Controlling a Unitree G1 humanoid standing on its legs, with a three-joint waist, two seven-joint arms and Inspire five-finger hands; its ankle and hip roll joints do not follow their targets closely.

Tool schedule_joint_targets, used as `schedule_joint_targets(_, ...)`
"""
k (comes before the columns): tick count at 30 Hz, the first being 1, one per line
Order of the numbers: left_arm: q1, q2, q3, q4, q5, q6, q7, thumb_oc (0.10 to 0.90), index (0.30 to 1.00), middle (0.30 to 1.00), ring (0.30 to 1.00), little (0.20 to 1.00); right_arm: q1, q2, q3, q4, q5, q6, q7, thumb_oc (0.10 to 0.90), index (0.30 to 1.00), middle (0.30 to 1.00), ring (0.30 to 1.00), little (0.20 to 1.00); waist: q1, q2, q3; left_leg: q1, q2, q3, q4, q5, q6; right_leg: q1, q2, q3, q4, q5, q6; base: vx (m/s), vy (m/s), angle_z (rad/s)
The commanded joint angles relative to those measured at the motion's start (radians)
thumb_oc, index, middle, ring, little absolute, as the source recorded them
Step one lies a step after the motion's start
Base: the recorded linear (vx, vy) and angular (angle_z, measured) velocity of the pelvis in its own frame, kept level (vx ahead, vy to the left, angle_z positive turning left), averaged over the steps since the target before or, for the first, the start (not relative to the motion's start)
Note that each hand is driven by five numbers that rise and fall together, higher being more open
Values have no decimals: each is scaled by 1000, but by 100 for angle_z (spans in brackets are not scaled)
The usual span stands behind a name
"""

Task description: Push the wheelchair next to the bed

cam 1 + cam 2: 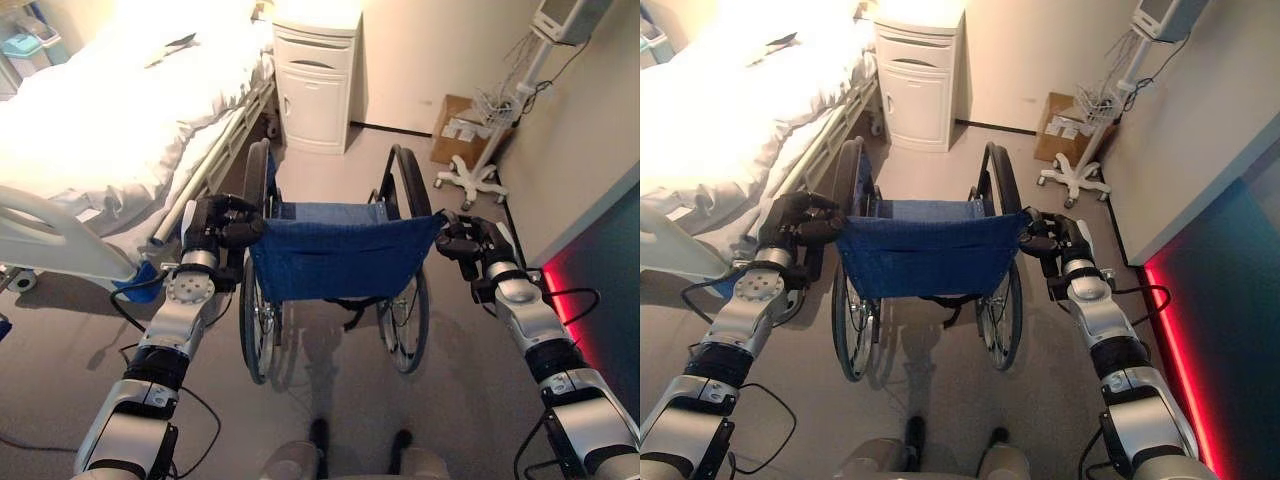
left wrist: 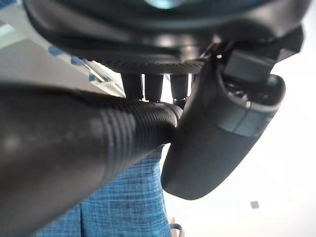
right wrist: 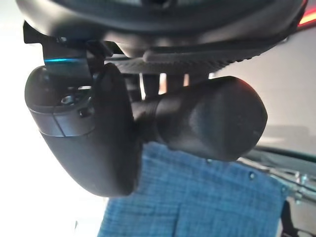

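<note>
Grey floor [image 1: 330, 420], bed [image 1: 110, 110] left; hands grip wheelchair [image 1: 340, 255] handles.

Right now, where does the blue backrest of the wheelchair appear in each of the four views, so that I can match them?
Left eye view: blue backrest at centre, stretched between left hand and right hand.
Right eye view: centre, slightly left.
Left wrist view: blue cloth under the ribbed push handle that the hand grips.
Right wrist view: blue cloth under the handle end.
Shared landmark: the backrest's blue fabric itself.
</note>
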Motion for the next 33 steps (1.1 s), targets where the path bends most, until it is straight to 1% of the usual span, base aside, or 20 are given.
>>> schedule_joint_targets(1, 35, -43, -177, 58, 68, 52, -69, 400, 300, 300, 300, 300, 59, -34, 143, 79, -35, 58, 85, 400, 300, 300, 300, 300, -22, 8, -4, 55, 98, -45, 180, -173, -86, 47, 1, -25, -172, 160, 14, 244, -185, 40)
schedule_joint_targets(4, -8, -100, -180, 125, 18, 37, -1, 400, 300, 300, 300, 300, 6, -22, 171, 115, -44, 68, 80, 400, 300, 300, 300, 300, -41, 6, -21, 87, 112, -65, 222, -170, -111, 44, 16, -24, -182, 149, -11, 221, -170, 22)
schedule_joint_targets(6, -6, -110, -172, 126, 11, 34, 18, 400, 300, 300, 300, 300, -10, -22, 185, 113, -40, 84, 74, 400, 300, 300, 300, 300, -44, 3, -28, 84, 118, -93, 344, -126, -125, 37, 33, -26, -170, 128, -43, 172, -148, 3)
schedule_joint_targets(7, 3, -112, -167, 121, 5, 31, 21, 400, 300, 300, 300, 300, -5, -24, 189, 108, -29, 88, 66, 400, 300, 300, 300, 300, -42, 0, -31, 54, 115, -98, 417, -73, -131, 45, 41, -35, -168, 118, -61, 190, -194, -6)
schedule_joint_targets(9, 20, -117, -158, 113, 5, 19, 15, 400, 300, 300, 300, 300, 10, -15, 188, 107, -20, 84, 41, 400, 300, 300, 300, 300, -27, -5, -7, -71, 109, -69, 596, -30, -131, 105, 61, -51, -169, 95, -92, 219, -202, -8)
schedule_joint_targets(11, 30, -125, -155, 115, 16, 11, 14, 400, 300, 300, 300, 300, 16, -3, 187, 114, -20, 81, 30, 400, 300, 300, 300, 300, -16, -5, 12, -141, 110, -50, 631, -16, -131, 143, 68, -54, -170, 83, -99, 310, -101, 9)
schedule_joint_targets(12, 56, -135, -152, 125, 34, -17, 18, 400, 300, 300, 300, 300, 18, 28, 197, 135, -25, 66, 11, 400, 300, 300, 300, 300, 13, 24, 48, -163, 60, -40, 490, -24, -116, 197, 106, -20, -151, 52, -88, 424, -9, 8)
schedule_joint_targets(13, 63, -136, -148, 125, 36, -21, 22, 400, 300, 300, 300, 300, 17, 34, 200, 136, -28, 66, 10, 400, 300, 300, 300, 300, 16, 31, 48, -159, 62, -35, 435, -5, -115, 203, 116, -16, -147, 47, -88, 627, 69, 0)
schedule_joint_targets(15, 88, -136, -139, 114, 28, -38, 37, 400, 300, 300, 300, 300, 33, 62, 213, 117, -33, 74, -16, 400, 300, 300, 300, 300, 40, 76, 57, -156, 75, -42, 172, 116, -135, 257, 174, 7, -133, 16, -85, 542, 114, -26)
schedule_joint_targets(17, 102, -137, -129, 93, 37, -33, 51, 400, 300, 300, 300, 300, 52, 65, 214, 104, -37, 67, -22, 400, 300, 300, 300, 300, 63, 82, 55, -161, 71, -65, 29, 165, -143, 309, 180, 35, -134, -11, -73, 502, 140, -25)
schedule_joint_targets(19, 109, -130, -117, 85, 37, -30, 51, 400, 300, 300, 300, 300, 58, 56, 209, 93, -37, 64, -10, 400, 300, 300, 300, 300, 67, 78, 45, -161, 72, -49, 35, 131, -130, 314, 165, 28, -118, -33, -67, 441, 179, -44)
schedule_joint_targets(20, 111, -120, -102, 88, 25, -24, 43, 400, 300, 300, 300, 300, 67, 50, 195, 92, -45, 64, 20, 400, 300, 300, 300, 300, 69, 70, 30, -159, 66, -29, 87, 59, -106, 315, 135, 9, -80, -63, -55, 372, 172, -65)
schedule_joint_targets(22, 118, -105, -84, 90, 39, -18, 18, 400, 300, 300, 300, 300, 94, 48, 179, 77, -39, 78, 36, 400, 300, 300, 300, 300, 75, 58, 7, -151, 77, 17, 140, -7, -81, 331, 92, -31, -25, -96, -34, 529, 235, -56)
schedule_joint_targets(23, 126, -104, -80, 88, 47, -15, 17, 400, 300, 300, 300, 300, 112, 53, 174, 75, -41, 75, 40, 400, 300, 300, 300, 300, 75, 54, -2, -131, 68, 23, 131, -24, -65, 325, 70, -39, 53, -89, -16, 565, 290, -45)
schedule_joint_targets(24, 130, -101, -80, 85, 58, -10, 14, 400, 300, 300, 300, 300, 130, 58, 166, 74, -42, 72, 45, 400, 300, 300, 300, 300, 76, 54, -13, -114, 53, 21, 116, -33, -49, 317, 55, -41, 134, -71, 1, 377, 222, -33)
schedule_joint_targets(26, 135, -99, -83, 78, 79, 2, 11, 400, 300, 300, 300, 300, 161, 67, 154, 66, -47, 63, 44, 400, 300, 300, 300, 300, 78, 51, -28, -102, 31, 22, 95, -33, -37, 312, 39, -50, 199, -37, 22, 413, 237, -13)
schedule_joint_targets(27, 142, -90, -91, 48, 92, 28, 22, 400, 300, 300, 300, 300, 201, 71, 140, 42, -45, 56, 34, 400, 300, 300, 300, 300, 84, 45, -46, -84, 2, 17, 72, -35, -23, 288, 10, -59, 280, 44, 46, 483, 279, -6)
schedule_joint_targets(29, 146, -82, -93, 35, 96, 35, 36, 400, 300, 300, 300, 300, 216, 75, 138, 18, -44, 63, 24, 400, 300, 300, 300, 300, 75, 50, -47, -47, -7, 17, 59, -51, -13, 217, -9, -55, 334, 93, 44, 433, 238, -17)
schedule_joint_targets(32, 118, -62, -100, 47, 97, 34, 59, 400, 300, 300, 300, 300, 185, 75, 157, 12, -36, 73, 16, 400, 300, 300, 300, 300, 44, 67, -8, 20, 5, 20, 56, -71, -15, 79, 1, -75, 214, 88, 13, 330, 98, -19)
schedule_joint_targets(33, 94, -56, -102, 62, 93, 36, 61, 400, 300, 300, 300, 300, 173, 73, 162, 19, -27, 68, 10, 400, 300, 300, 300, 300, 32, 68, 2, 41, 2, 14, 49, -79, -16, 38, 0, -73, 159, 118, 12, 300, 11, -26)
